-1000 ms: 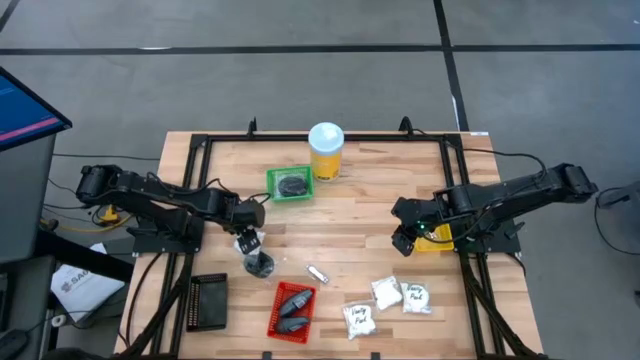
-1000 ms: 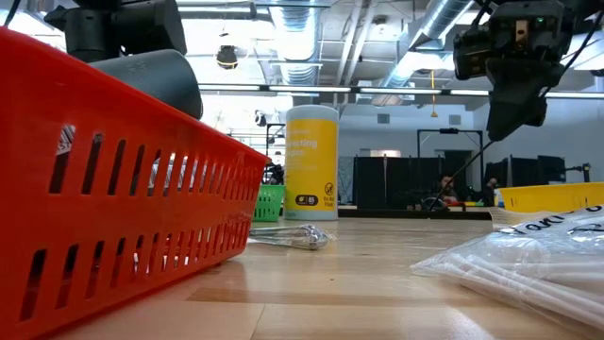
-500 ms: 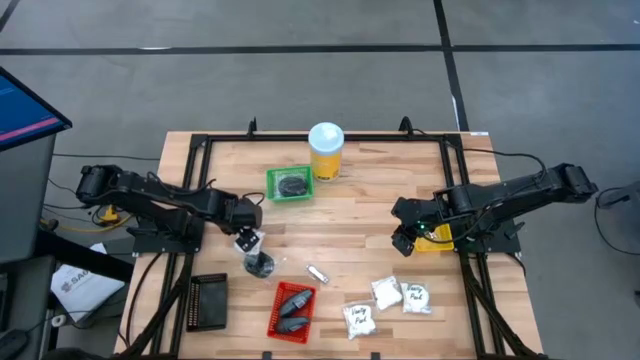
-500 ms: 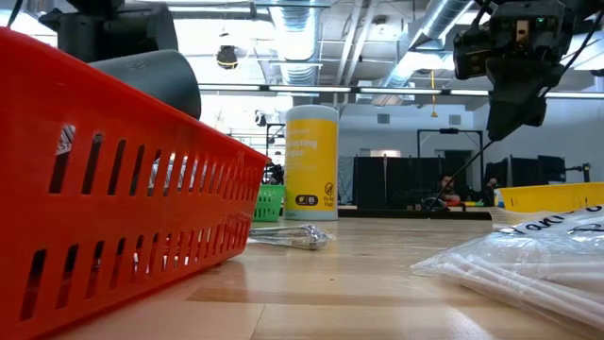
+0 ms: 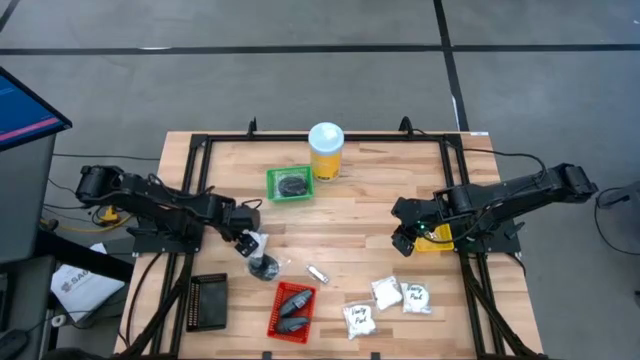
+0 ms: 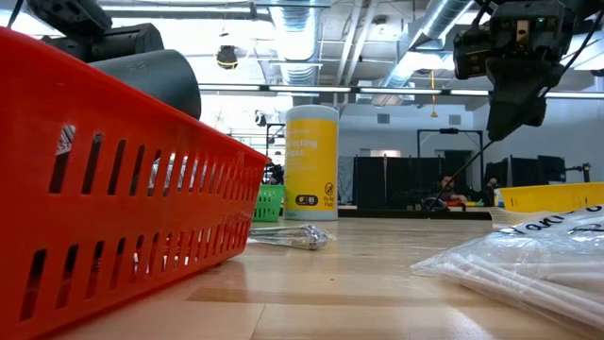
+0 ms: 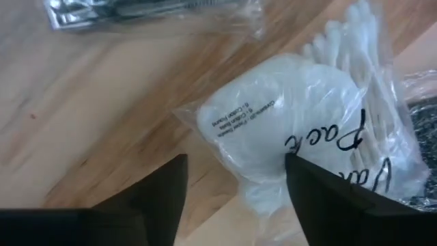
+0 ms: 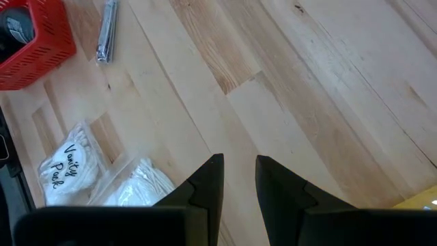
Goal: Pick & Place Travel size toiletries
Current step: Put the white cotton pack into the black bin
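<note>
A white crinkly sachet (image 7: 273, 130) (image 5: 256, 241) with dark print lies on the wood, one end against a dark round puck (image 5: 263, 267). My left gripper (image 7: 235, 171) (image 5: 246, 243) is open and low over it, one finger on each side. My right gripper (image 8: 239, 171) (image 5: 403, 240) hangs above bare wood right of centre, its fingers close together with only a narrow slit. Three more sachets (image 5: 387, 300) lie near the table's near edge. A thin silvery tube (image 5: 317, 273) (image 7: 150, 10) lies between the puck and those sachets. My left gripper has its open fingers on either side of the sachet's printed end (image 7: 259, 164), coming slanting down from the table's left. The sachet lies flat on the wood. I cannot tell whether a finger touches its wrapper.
A red tray (image 5: 291, 309) (image 6: 123, 189) with dark items stands near the near edge, with a black tray (image 5: 208, 301) to its left. A green tray (image 5: 289, 183) and a tall yellow jar (image 5: 326, 150) stand toward the far edge. A yellow tray (image 5: 437, 240) lies under my right arm.
My left gripper has drawn back a little toward the table's left and tipped. More of the sachet now shows beyond its fingers, beside the puck.
</note>
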You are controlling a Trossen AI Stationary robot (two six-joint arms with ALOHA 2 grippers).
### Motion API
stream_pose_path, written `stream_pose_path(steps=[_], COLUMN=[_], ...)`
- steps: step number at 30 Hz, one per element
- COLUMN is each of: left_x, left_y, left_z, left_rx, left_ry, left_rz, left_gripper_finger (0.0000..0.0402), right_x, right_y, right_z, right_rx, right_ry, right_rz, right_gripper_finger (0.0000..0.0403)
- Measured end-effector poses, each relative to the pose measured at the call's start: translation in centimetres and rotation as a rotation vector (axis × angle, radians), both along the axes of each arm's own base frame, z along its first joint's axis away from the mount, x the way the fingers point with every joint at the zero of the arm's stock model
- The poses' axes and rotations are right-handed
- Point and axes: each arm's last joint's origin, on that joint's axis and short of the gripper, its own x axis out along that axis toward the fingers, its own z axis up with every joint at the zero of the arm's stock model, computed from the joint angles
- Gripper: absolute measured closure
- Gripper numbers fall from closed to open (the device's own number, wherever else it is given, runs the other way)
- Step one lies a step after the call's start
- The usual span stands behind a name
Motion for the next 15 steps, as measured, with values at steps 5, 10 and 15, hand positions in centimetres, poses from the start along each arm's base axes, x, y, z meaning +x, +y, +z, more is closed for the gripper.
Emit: stream_pose_path(steps=[5,10,15], left_x=[-0.37,-0.36,-0.71], left_y=[0.00,-0.02,0.00], left_z=[-0.39,-0.26,0.53], left_rx=[-0.006,-0.009,-0.008], left_ry=[0.013,-0.005,-0.054], left_rz=[0.000,-0.025,-0.027], left_gripper_finger=[0.0242,0.0351,0.0392], right_x=[0.00,0.00,0.03], right_y=[0.00,0.00,0.00], right_z=[0.00,0.00,0.02], right_rx=[0.000,0.000,0.000], right_ry=[0.000,0.000,-0.003], right_rz=[0.000,0.000,0.000], right_gripper_finger=[0.0326,0.0326,0.0326])
